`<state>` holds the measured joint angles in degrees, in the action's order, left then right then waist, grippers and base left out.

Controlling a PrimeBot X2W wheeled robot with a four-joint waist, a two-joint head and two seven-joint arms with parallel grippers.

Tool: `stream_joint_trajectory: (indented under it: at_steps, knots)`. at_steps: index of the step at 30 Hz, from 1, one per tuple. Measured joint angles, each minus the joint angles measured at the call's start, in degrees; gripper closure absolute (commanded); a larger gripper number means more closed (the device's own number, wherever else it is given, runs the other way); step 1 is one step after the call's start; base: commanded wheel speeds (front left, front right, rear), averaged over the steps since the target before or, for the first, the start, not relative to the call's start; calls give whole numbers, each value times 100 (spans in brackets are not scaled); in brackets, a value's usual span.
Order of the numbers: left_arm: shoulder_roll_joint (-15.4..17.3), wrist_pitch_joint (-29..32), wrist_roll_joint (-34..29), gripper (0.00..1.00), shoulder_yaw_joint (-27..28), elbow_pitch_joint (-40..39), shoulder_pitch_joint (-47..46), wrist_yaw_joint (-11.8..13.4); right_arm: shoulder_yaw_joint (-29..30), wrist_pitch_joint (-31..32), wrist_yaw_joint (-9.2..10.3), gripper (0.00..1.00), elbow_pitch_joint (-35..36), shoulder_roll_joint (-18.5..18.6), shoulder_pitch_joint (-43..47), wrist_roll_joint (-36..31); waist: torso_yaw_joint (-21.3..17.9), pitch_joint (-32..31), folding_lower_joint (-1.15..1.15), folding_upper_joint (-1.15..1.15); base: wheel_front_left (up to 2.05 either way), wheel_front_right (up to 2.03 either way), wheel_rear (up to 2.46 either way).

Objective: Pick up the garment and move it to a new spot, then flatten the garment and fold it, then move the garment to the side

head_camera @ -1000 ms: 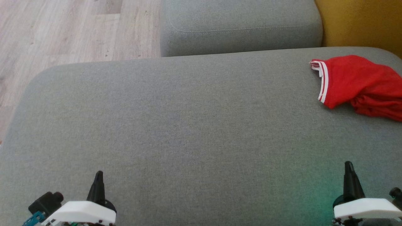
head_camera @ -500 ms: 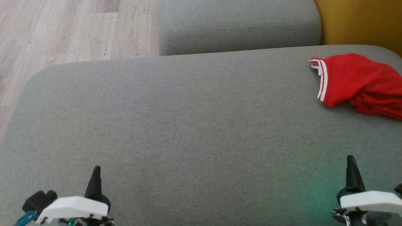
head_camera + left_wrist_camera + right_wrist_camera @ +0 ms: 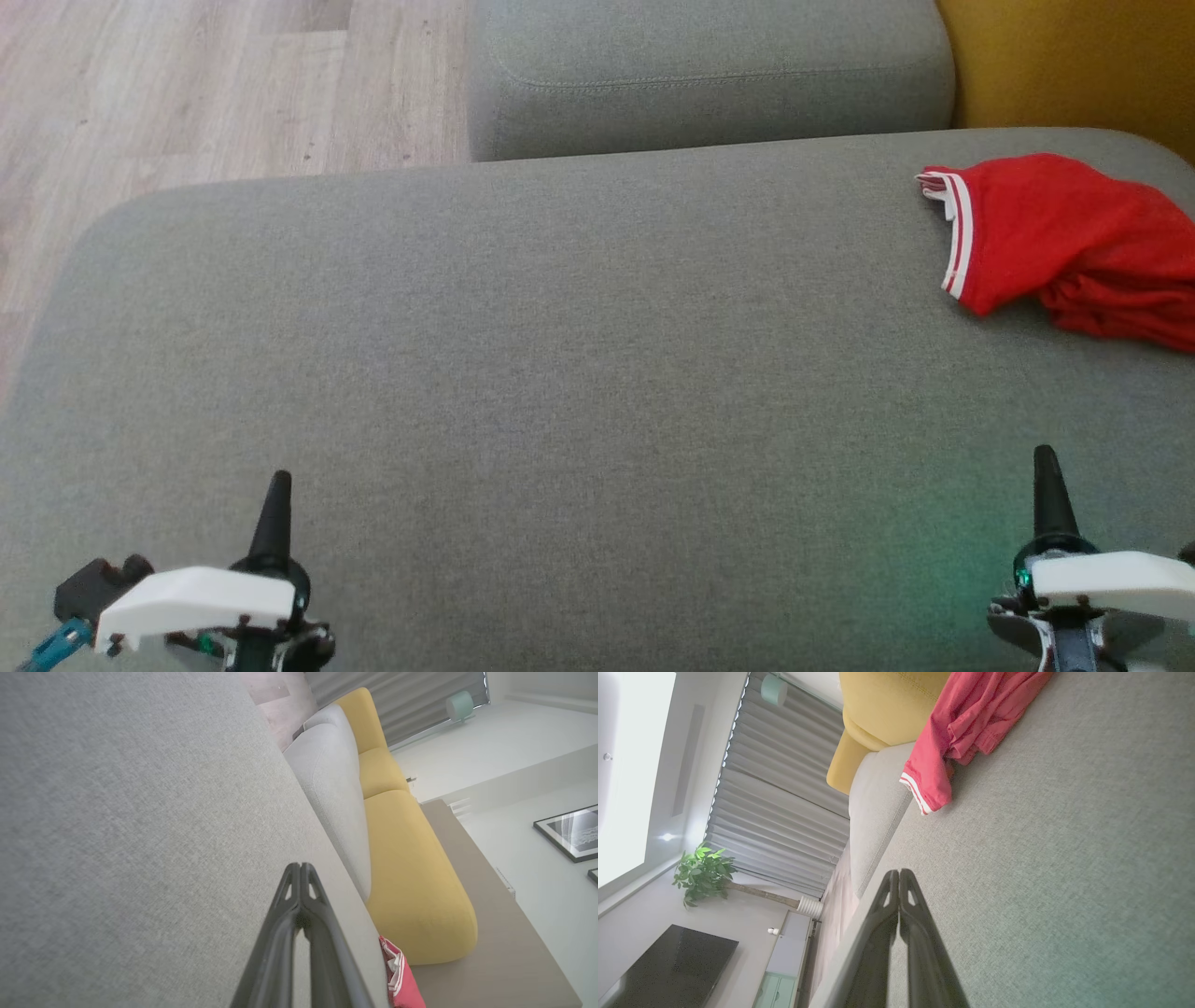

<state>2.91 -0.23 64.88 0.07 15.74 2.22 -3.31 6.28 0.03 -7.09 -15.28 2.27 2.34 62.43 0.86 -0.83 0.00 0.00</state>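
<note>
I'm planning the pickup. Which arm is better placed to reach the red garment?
Right. The red garment lies far right on the grey cushion, ahead of the right hand; the left hand sits across the cushion at the lower left. Both hands are shut and empty.

the red garment [image 3: 1074,238] runs off the head view's right edge (its far part unseen); in the left wrist view the bottom edge crops it.
</note>
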Motion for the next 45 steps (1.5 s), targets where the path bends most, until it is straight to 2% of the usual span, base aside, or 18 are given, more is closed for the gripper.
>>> stream_joint_trajectory:
  at_steps: [40,45]
  knots:
    - [-45,626,2633,100,436,3,-521,-376,140,609,1,100,-54,2,-539,2863,-86,101,0,0,0,0,0]
    - [-48,626,2689,100,441,4,-533,-376,142,612,1,100,-55,2,-539,2933,-86,102,0,0,0,0,0]
